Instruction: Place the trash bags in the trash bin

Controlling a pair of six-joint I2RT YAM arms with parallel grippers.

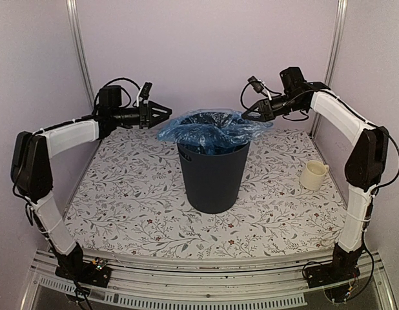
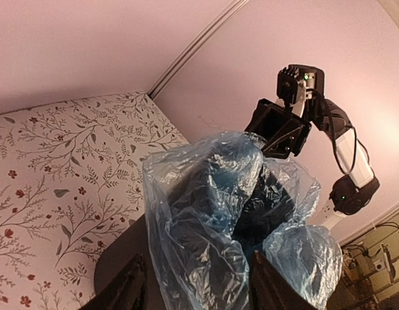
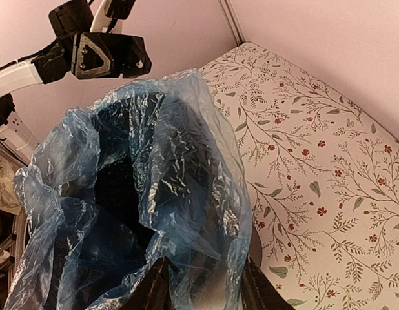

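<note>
Left tool point(image 1: 168, 115) seen open, jaws spread, held just above left edge of light-blue trash bag point(image 1: 215, 131). Right tool point(image 1: 246, 116) likewise open, bag's right edge seen between its fingers in wrist view. Bag bunched over rim and mouth of dark trash bin point(image 1: 212, 177), stood at frame centre on floral desk point(image 1: 128, 194). Cream mug point(image 1: 313, 175) placed at right.

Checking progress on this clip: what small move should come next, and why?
Probably lower the left gripper onto the trash bag and close the jaws on its left edge. The bag sits in the bin, but its film billows above and over the rim. The right gripper is open too, beside the bag.
</note>
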